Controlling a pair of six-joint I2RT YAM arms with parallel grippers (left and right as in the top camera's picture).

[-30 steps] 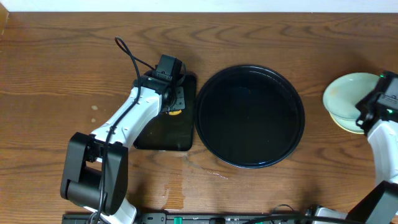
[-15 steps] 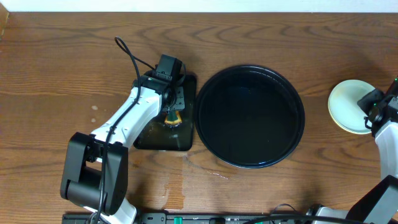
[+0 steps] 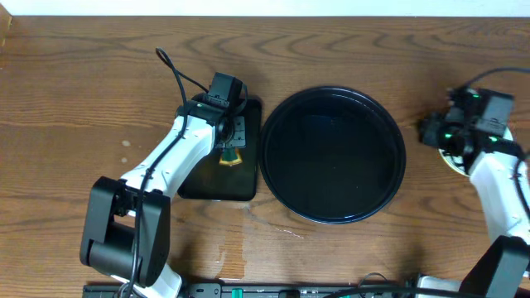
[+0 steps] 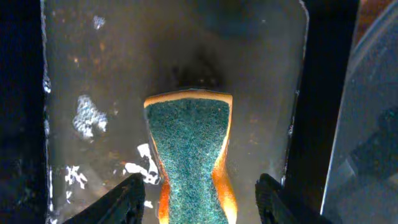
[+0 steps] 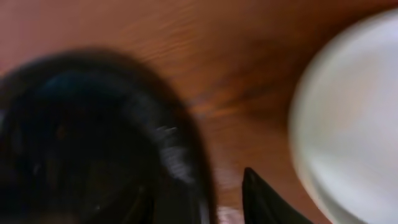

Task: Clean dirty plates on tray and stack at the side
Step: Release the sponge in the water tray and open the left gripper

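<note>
Wooden table (image 3: 66, 83): left end effector (image 4: 199, 194) released astride the sponge (image 4: 189, 137); right end effector (image 5: 199, 208) released between tray (image 5: 68, 124) and plates (image 5: 348, 124).

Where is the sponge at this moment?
The sponge lies on the wet rectangular black tray, between the open fingers of the left gripper without touching them. In the overhead view it sits just left of the round tray.

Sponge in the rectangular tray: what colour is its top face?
The sponge has a teal-green face with orange edges; clearest in the left wrist view.
</note>
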